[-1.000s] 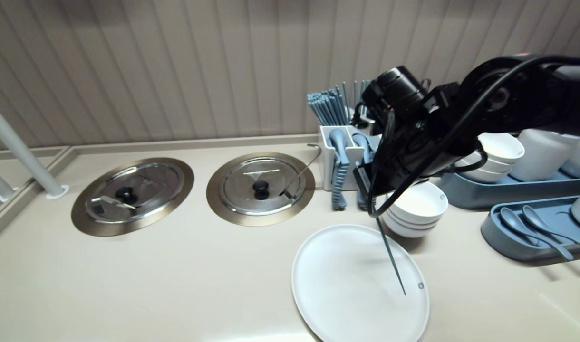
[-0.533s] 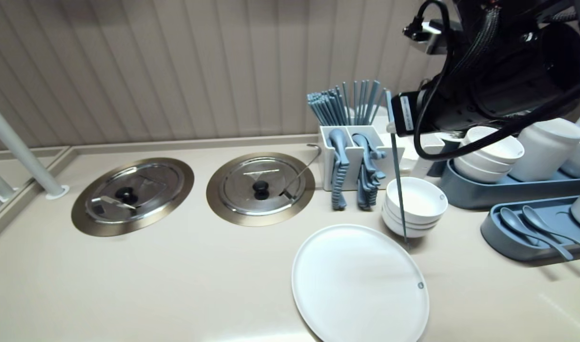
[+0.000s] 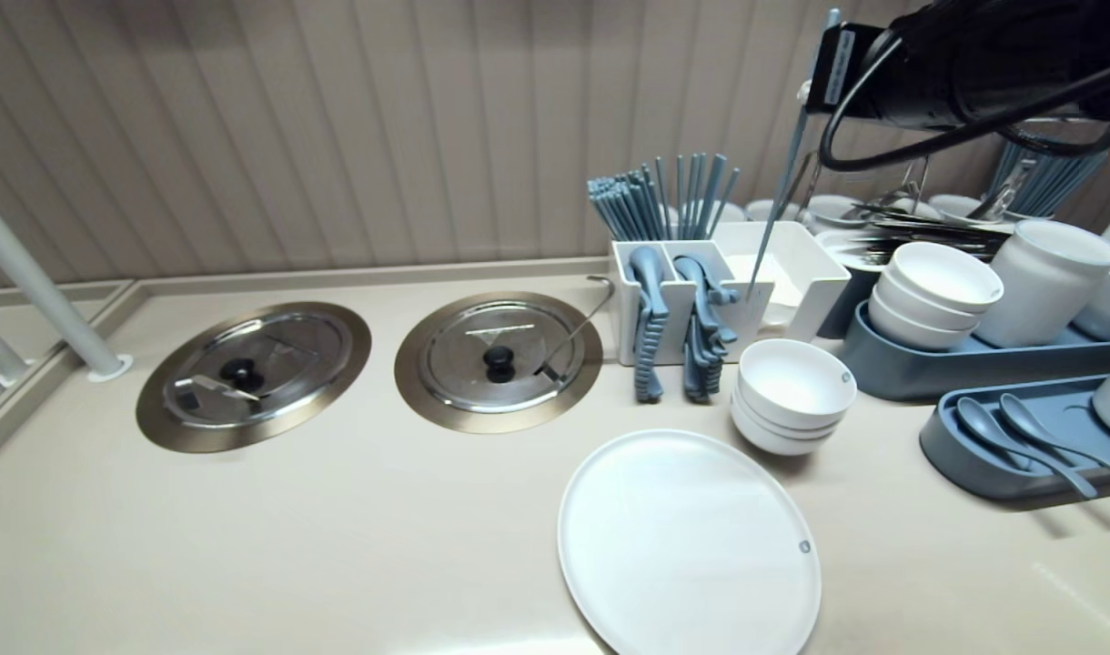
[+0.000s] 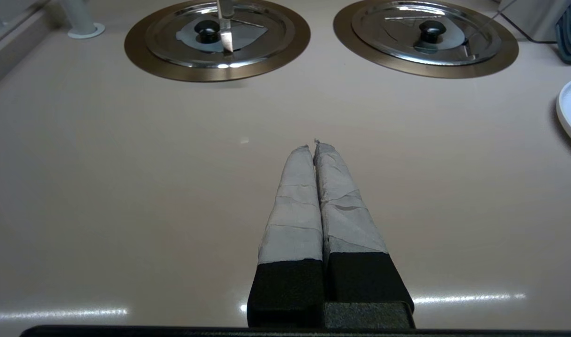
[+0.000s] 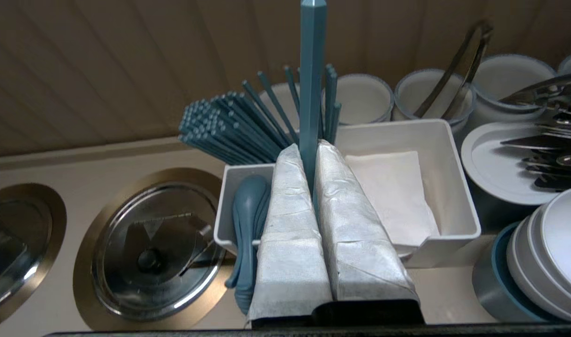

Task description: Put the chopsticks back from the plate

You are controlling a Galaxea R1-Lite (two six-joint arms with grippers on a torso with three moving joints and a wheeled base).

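My right gripper (image 5: 306, 147) is shut on a single blue chopstick (image 5: 312, 70), gripped near its thick end. In the head view the right arm (image 3: 973, 55) is high at the back right, and the chopstick (image 3: 782, 182) hangs slanted from it. Its thin tip is over the white napkin box (image 3: 819, 273), next to the cutlery holder (image 3: 664, 305). A bundle of blue chopsticks (image 3: 655, 196) stands in that holder, with blue spoons (image 3: 648, 309) in front. My left gripper (image 4: 312, 145) is shut and empty, low over the bare counter.
A white plate (image 3: 691, 546) lies near the counter's front edge, with stacked white bowls (image 3: 796, 391) behind it. Two round steel lids (image 3: 499, 359) (image 3: 253, 373) sit in the counter to the left. Blue trays (image 3: 1019, 473) with bowls, cups and spoons fill the right side.
The right arm has risen and swung back to the right with the chopstick. The stick's tip has left the plate, passed the bowls and now hangs over the napkin box.
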